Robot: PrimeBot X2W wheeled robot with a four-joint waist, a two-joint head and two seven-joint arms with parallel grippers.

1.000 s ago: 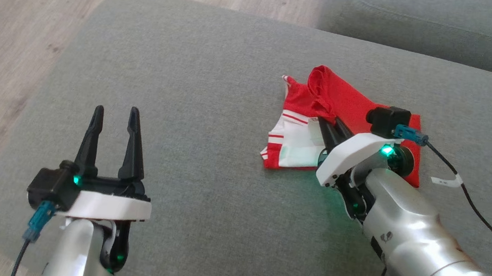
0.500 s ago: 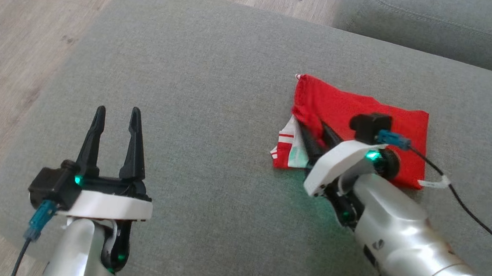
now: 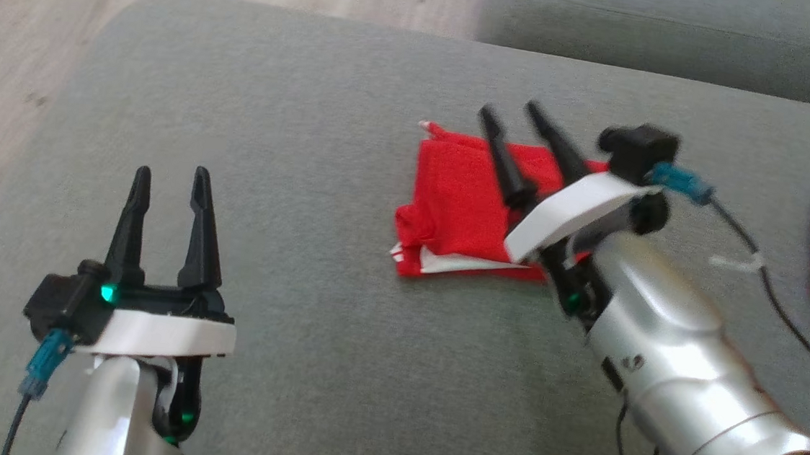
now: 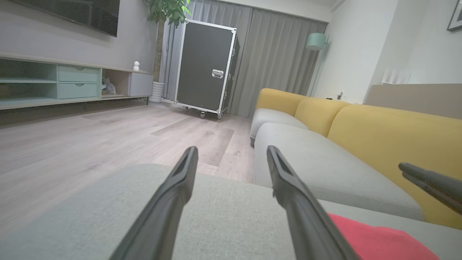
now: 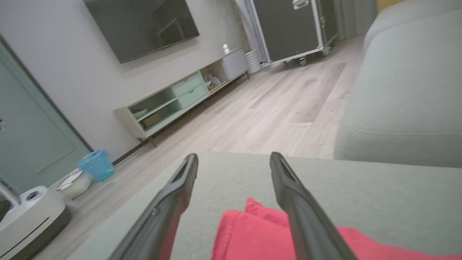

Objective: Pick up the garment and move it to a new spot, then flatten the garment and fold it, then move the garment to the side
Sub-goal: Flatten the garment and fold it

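Black left claw (image 3: 171,171), right claw (image 3: 510,108); silver forearms (image 3: 663,349) (teal cable plugs (image 3: 680,180))

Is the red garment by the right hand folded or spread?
Folded: the red-and-white fabric garment lies as a compact rectangle, stacked layers along its edge.

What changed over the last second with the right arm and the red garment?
The right gripper let go of the red garment: its jaws, shut on the folded-over flap before, now stand open, lifted clear above it. The garment now lies folded on the grey cushion. The left gripper stayed open, idle.
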